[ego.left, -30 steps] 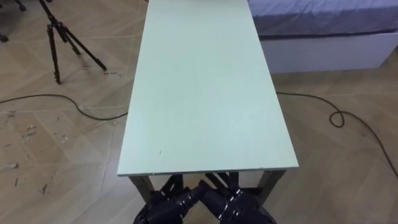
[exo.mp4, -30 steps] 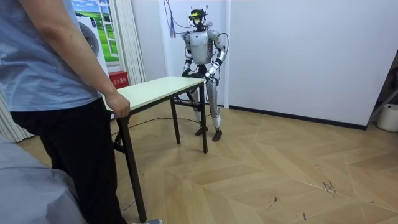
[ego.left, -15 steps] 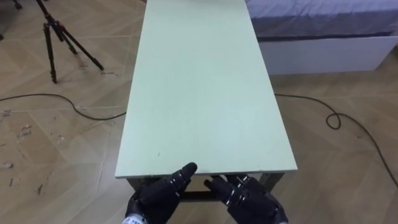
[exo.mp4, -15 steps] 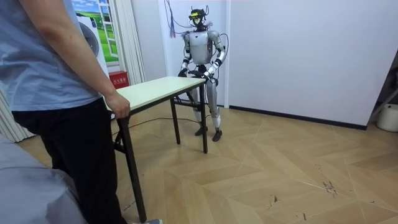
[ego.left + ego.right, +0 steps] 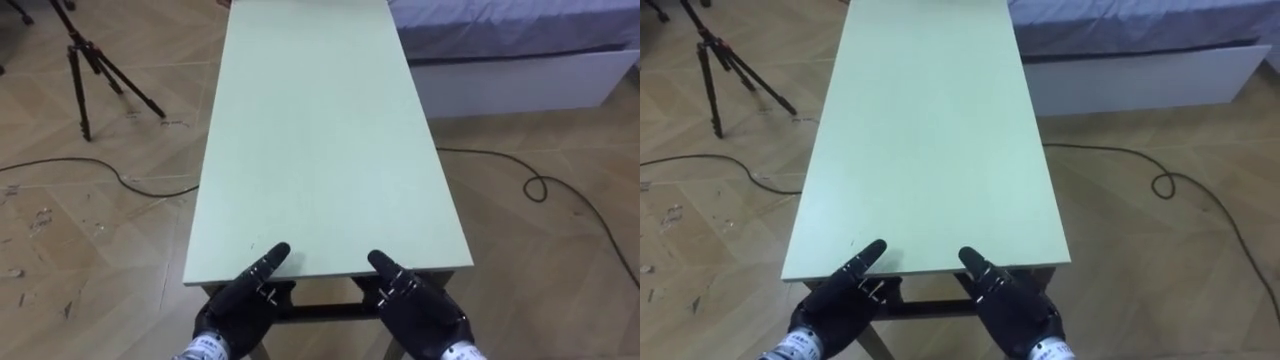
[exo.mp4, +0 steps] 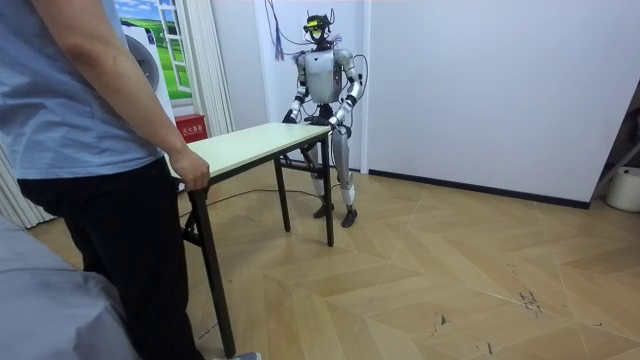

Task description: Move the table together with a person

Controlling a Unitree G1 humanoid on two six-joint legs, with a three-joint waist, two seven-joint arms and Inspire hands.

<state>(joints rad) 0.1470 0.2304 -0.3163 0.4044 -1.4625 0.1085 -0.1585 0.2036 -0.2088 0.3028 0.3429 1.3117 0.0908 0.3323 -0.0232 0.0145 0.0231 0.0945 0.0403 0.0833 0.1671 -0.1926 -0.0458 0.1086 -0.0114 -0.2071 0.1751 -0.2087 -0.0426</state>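
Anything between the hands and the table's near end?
Nothing visible. The left hand and right hand are open at the near short edge of the table, fingers straight, tips reaching just over the top. Nothing lies between them and it. In the room view a person's hand grips the far end.

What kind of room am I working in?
Likely a bedroom used as a recording space: a bed beside the table, a tripod on the wood floor, bare white walls.

I find open floor along both long sides of the table (image 5: pixel 320 130) (cables (image 5: pixel 60 160) trail there); tripod (image 5: pixel 72 50) far left, bed (image 5: pixel 510 40) far right.
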